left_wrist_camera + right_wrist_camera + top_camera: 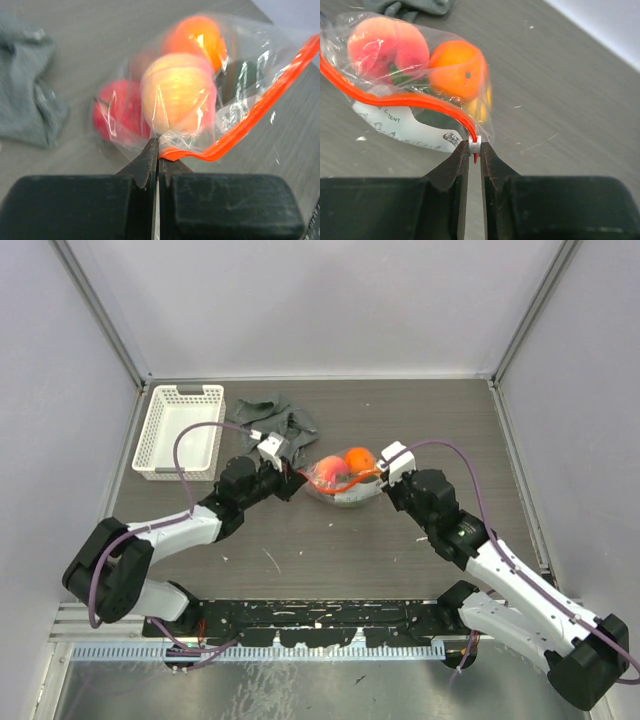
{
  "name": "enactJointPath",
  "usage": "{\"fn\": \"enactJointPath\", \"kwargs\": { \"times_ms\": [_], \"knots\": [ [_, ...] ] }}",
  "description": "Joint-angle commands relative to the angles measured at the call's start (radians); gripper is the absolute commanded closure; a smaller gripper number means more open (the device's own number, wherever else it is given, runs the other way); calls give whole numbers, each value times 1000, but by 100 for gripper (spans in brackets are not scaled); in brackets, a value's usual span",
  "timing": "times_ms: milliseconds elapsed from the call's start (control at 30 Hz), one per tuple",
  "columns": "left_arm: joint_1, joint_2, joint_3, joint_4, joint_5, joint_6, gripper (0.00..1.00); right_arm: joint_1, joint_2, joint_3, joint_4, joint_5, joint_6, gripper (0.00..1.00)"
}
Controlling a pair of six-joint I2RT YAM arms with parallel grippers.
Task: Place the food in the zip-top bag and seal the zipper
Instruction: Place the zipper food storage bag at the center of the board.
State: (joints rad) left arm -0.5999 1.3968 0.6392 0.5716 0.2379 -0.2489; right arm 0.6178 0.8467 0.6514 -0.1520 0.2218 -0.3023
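Note:
The clear zip-top bag (pixel 342 483) is held up over mid-table between my two grippers, with the food inside it. In the left wrist view I see an orange (pixel 200 37), a peach (pixel 180 92), a red apple (pixel 117 112) and something dark green (pixel 245 75) through the plastic. My left gripper (pixel 158 149) is shut on the bag's corner at one end of the red-orange zipper (pixel 250 125). At the other end, my right gripper (pixel 474 150) is shut on the zipper's white slider (pixel 474 144). The zipper (pixel 405 99) curves away from it past the peach (pixel 387 45) and orange (pixel 457 70).
A white lattice basket (pixel 180 430) stands at the back left. A crumpled grey cloth (pixel 275 418) lies just behind the left gripper (pixel 298 472), and shows in the left wrist view as grey cloth (pixel 27 90). Side walls border the table.

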Motion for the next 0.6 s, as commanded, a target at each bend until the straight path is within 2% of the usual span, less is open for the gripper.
{"fn": "enactJointPath", "kwargs": {
  "times_ms": [0,200,333,400,467,567],
  "knots": [
    [4,-85,-99,29,57,-128,100,-1,-123,-37,-1,-135,244,99],
    [3,-247,-228,-79,47,-237,100,-1,-297,-121,-42,-284,469,97],
    [3,-382,-299,-177,11,-285,94,-1,-406,-190,-56,-330,593,96],
    [3,-450,-325,-225,0,-312,88,-1,-451,-215,-71,-343,638,92],
    [3,-520,-350,-260,-10,-339,78,-1,-489,-235,-86,-350,664,87],
    [3,-621,-366,-341,-25,-372,68,-2,-541,-262,-98,-353,686,73]
  ]
}}
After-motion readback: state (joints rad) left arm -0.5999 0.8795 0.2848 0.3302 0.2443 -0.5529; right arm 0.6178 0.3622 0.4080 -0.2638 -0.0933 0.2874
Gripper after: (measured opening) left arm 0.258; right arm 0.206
